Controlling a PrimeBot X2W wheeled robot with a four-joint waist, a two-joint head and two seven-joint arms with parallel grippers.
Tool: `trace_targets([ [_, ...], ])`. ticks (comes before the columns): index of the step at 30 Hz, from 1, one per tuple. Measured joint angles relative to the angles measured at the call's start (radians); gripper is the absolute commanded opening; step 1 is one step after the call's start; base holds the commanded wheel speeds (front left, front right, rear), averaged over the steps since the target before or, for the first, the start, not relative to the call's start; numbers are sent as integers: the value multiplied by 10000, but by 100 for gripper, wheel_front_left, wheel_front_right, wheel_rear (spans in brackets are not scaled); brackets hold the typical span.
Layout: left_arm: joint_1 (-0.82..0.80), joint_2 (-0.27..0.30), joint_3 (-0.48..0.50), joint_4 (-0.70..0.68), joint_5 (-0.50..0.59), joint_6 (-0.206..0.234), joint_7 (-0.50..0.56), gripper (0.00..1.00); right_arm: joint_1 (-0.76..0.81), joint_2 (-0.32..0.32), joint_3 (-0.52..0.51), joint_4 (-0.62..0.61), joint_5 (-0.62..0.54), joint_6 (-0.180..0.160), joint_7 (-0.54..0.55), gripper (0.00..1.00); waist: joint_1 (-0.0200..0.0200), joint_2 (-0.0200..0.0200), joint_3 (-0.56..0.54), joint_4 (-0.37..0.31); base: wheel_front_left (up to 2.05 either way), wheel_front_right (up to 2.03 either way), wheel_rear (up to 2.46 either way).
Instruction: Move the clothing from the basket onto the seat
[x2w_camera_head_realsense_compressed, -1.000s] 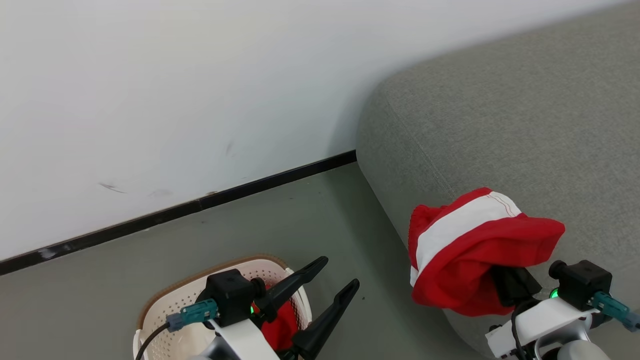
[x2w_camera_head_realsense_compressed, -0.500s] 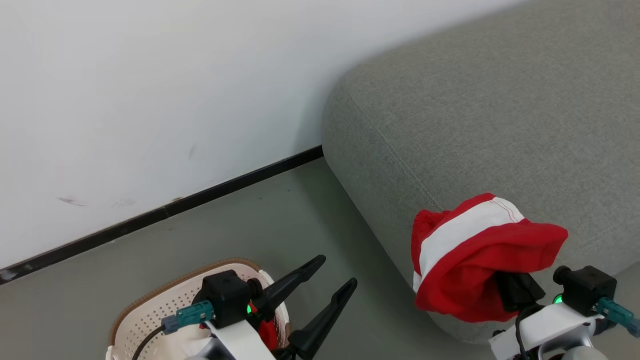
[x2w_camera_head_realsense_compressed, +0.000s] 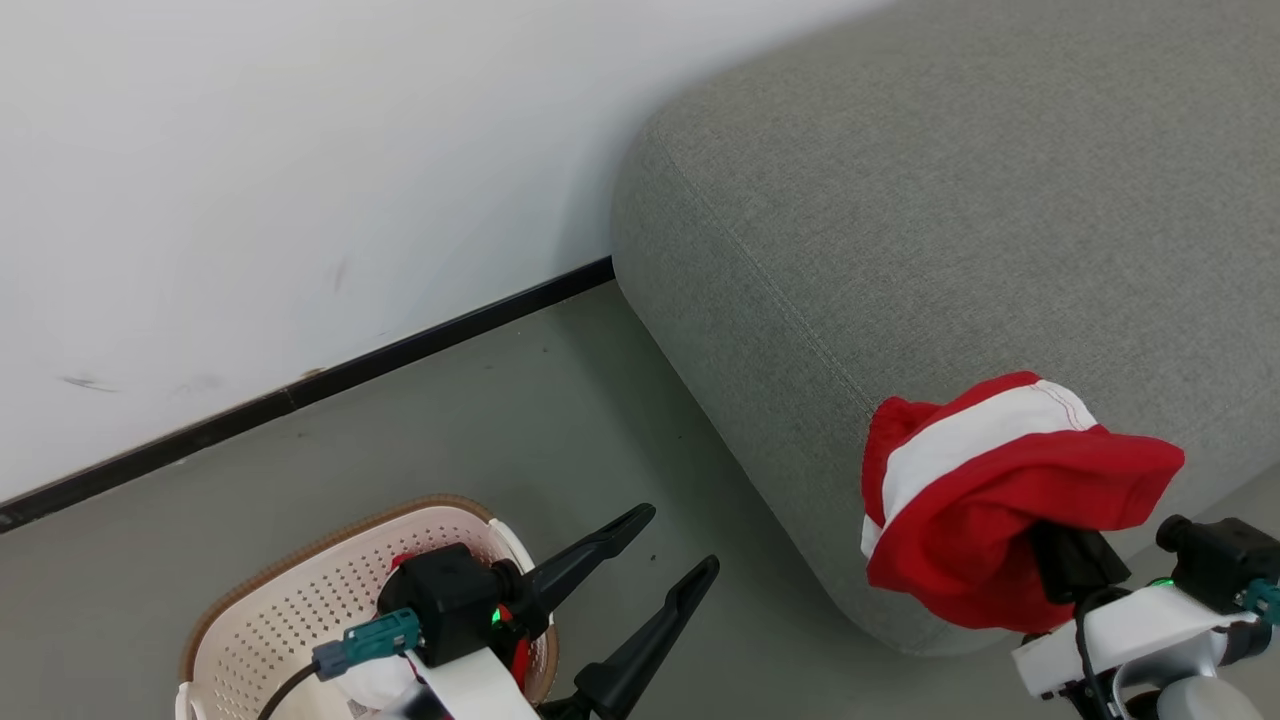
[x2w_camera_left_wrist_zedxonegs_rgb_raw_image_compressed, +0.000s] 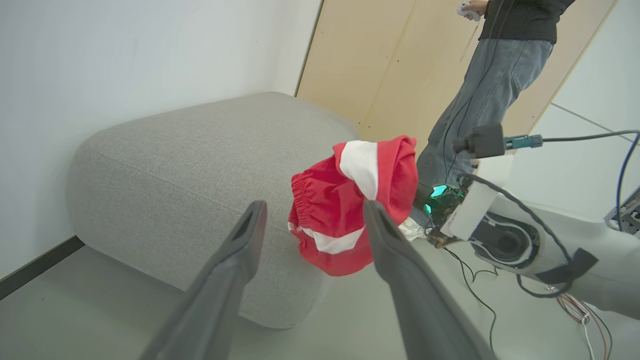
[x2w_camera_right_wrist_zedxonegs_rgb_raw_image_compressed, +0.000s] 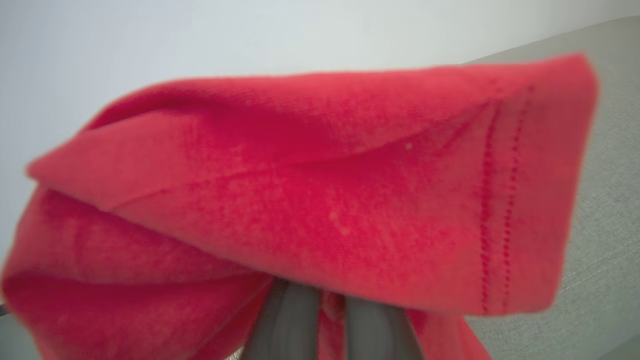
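Clothing: red garment (x2w_camera_head_realsense_compressed: 1000, 500) at lower right of head view, clamped in our shut right jaws, beside the seat (x2w_camera_head_realsense_compressed: 950, 200) front edge. Second garment (x2w_camera_head_realsense_compressed: 520, 657) in basket (x2w_camera_head_realsense_compressed: 300, 610), lower left; left jaws wide open, empty. Carry step: next we move over the seat, then release.

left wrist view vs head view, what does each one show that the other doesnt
Left wrist view: a person standing past the seat, in front of a wooden panel. Head view: the basket on the floor with a bit of red fabric inside. Shared: the grey seat, the red and white garment held up near its corner by the shut right gripper, and the open left gripper.
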Motion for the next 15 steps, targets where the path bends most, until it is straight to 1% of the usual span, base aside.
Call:
trace_targets([
  [9, -2, 215, 0, -280, 251, 19, 8, 100, -883, -165, -495, 500, 631, 0, 0, 0, 0, 0, 412, 106, 0, 0, 0],
  [15, 1, 345, 56, -433, 313, 148, 44, 100, -1627, -211, -836, 941, 1275, 0, 46, 0, 0, 0, 742, 277, 0, 0, 0],
])
